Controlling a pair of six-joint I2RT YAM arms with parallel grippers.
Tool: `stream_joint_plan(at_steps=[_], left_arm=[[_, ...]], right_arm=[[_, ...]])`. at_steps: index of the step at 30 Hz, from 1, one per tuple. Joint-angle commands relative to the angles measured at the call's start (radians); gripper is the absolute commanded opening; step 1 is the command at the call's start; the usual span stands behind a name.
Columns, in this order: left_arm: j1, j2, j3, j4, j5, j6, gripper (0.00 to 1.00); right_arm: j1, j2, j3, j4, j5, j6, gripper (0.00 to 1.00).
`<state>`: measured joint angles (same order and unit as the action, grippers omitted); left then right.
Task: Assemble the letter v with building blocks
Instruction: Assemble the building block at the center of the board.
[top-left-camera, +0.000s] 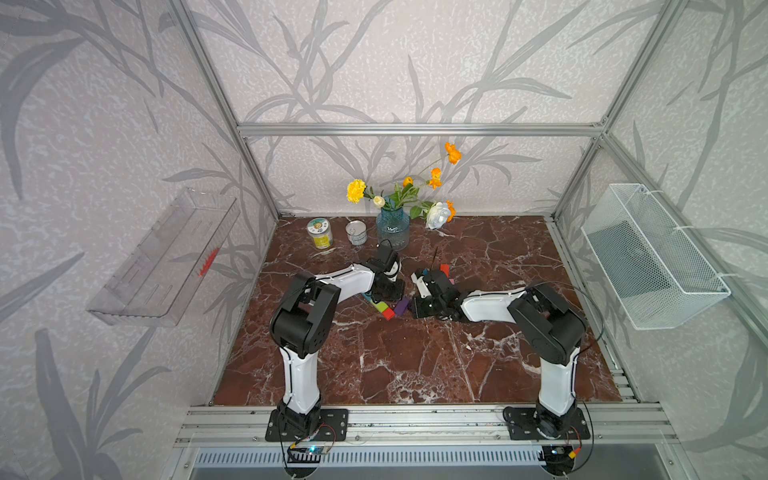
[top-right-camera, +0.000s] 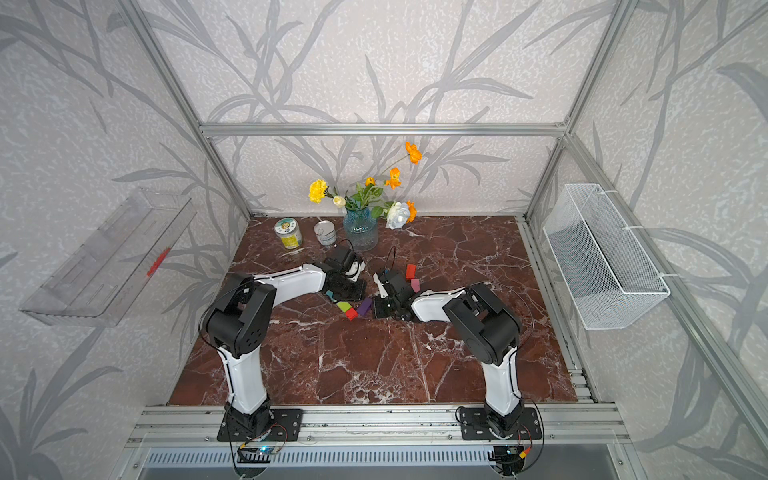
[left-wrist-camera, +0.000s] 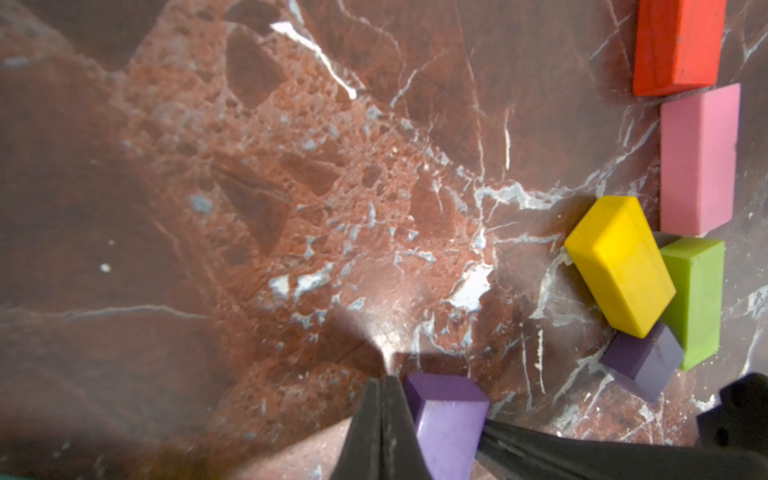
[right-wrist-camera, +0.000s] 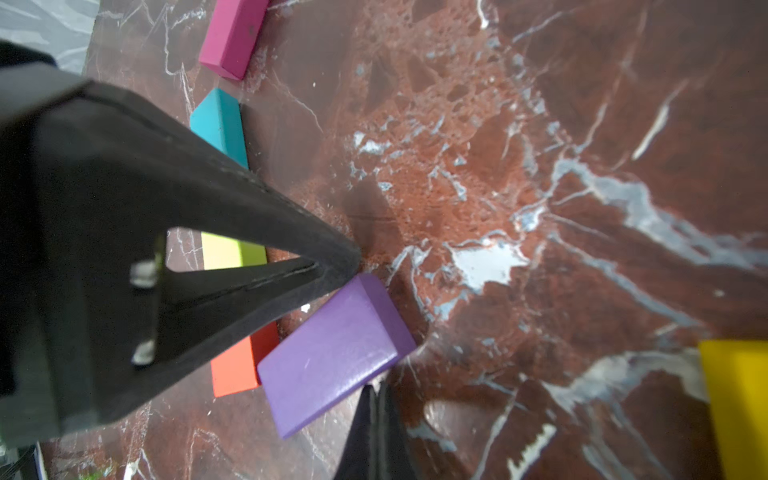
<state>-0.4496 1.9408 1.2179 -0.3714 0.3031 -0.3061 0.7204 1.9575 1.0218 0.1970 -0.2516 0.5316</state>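
**Surface** (top-left-camera: 415, 365): red-brown marble pattern. The blocks lie near its centre, between the two arms.

**Left row**, running toward 10 o'clock from its near end in a top view:
- red cube (top-left-camera: 388, 314)
- lime green bar (top-left-camera: 379, 306), touching the cube
- teal bar (right-wrist-camera: 220, 124)
- magenta bar (right-wrist-camera: 232, 37), a gap away from the teal one; it shows only in the right wrist view

**Purple bar** (right-wrist-camera: 332, 353): lies flat at 2 o'clock of the red cube. One corner is close against the cube.

**Right row**, toward 2 o'clock of the purple bar:
- purple cube (left-wrist-camera: 640, 365)
- yellow bar (left-wrist-camera: 619, 266), lying askew
- second lime green bar (left-wrist-camera: 698, 303), touching the yellow bar
- pink bar (left-wrist-camera: 698, 162)
- red bar (left-wrist-camera: 677, 45)

**Left hand** (right-wrist-camera: 347, 259): fingers pressed fully together and holding nothing. The tip is down at the surface, right at one corner of the purple bar.

**Right hand** (right-wrist-camera: 375, 395): also fully closed and empty. Its tip is at the opposite side of the purple bar, touching or nearly so.

**Other items** on the surface:
- yellow-labelled can (top-left-camera: 320, 233) and silver can (top-left-camera: 356, 232), at 11 o'clock
- blue glass vase (top-left-camera: 392, 232) with flowers, at 12 o'clock
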Motion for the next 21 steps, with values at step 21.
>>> stream_joint_plan(at_steps=[21], left_arm=[[-0.001,0.018,0.005,-0.029,-0.034,0.019,0.00]], right_arm=[[0.034,0.025,-0.052,0.031,-0.048,0.057,0.00]])
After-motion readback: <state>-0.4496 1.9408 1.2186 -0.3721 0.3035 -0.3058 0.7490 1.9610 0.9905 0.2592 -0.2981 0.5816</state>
